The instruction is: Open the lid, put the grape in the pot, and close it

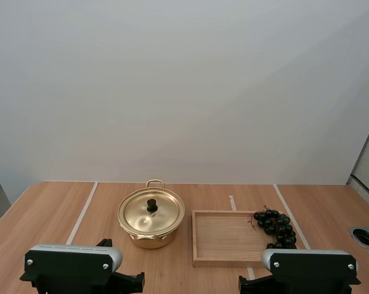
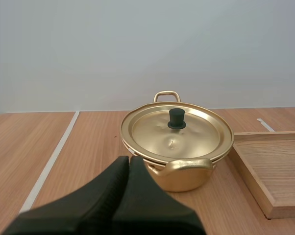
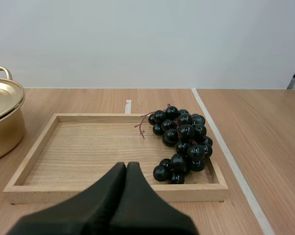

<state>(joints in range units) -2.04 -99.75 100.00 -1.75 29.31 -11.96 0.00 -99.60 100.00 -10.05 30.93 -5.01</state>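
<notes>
Left wrist view had the left claw (image 2: 129, 159) pressed together into one dark wedge, pinching nothing. It was poised low over the bench (image 2: 39, 147) and aimed at the pot (image 2: 179, 178) — a sensible line for reaching the black knob (image 2: 176, 119) of the lid (image 2: 152, 132), which sat square on the pot's rim. The right claw (image 3: 126, 165) was likewise pressed together and empty, facing the wooden tray (image 3: 113, 192). Taken from the high view, the grapes (image 3: 182, 142) lay inside the tray toward its three o'clock wall, and the pot stood just beside the tray at its nine o'clock. That split looked deliberate — one arm per object, lid to the left, fruit to the right. By my judgement no step of the task had begun.
</notes>
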